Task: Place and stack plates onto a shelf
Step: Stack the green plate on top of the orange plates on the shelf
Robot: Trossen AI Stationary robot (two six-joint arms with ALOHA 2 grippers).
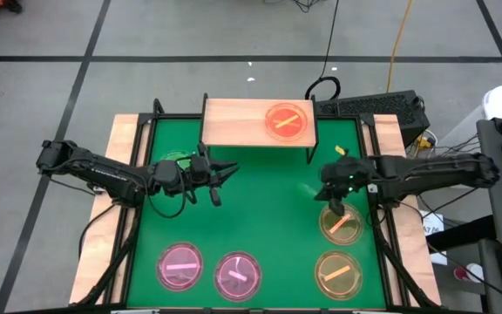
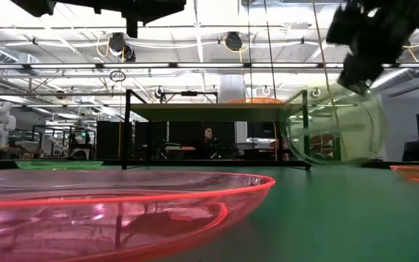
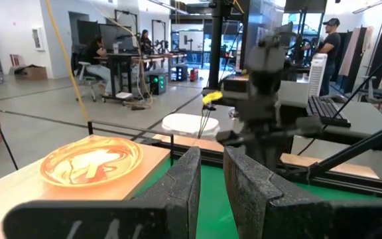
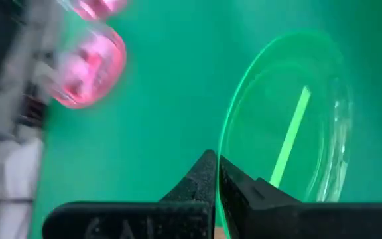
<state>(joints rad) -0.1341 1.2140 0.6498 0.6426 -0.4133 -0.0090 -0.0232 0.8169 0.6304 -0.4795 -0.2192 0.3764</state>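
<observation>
The shelf (image 1: 260,122) stands at the table's far edge with one orange plate (image 1: 288,120) on its board, also seen as the orange plate (image 3: 90,161) in the left wrist view. My right gripper (image 2: 361,69) is shut on a green plate (image 2: 332,131), right of the shelf. My left gripper (image 3: 211,179) hovers in front of the shelf's left part, fingers a narrow gap apart, holding nothing. Lying flat on the table are another green plate (image 1: 174,161), two amber plates (image 1: 341,224) (image 1: 336,273) and two pink plates (image 1: 179,266) (image 1: 237,275). My right gripper pinches the green plate's rim (image 4: 225,182) between its two fingers, coming from the right and slanting down to the left. The plate hangs below the fingers, tipped almost onto its edge. Its lower rim (image 2: 333,163) is close to the table; whether it touches, I cannot tell.
Wooden strips and black rails (image 1: 133,174) run along the table's left and right sides. A keyboard (image 1: 373,106) and cables lie beyond the far right corner. The shelf board's left half (image 1: 229,122) is bare. People sit and stand in the room behind.
</observation>
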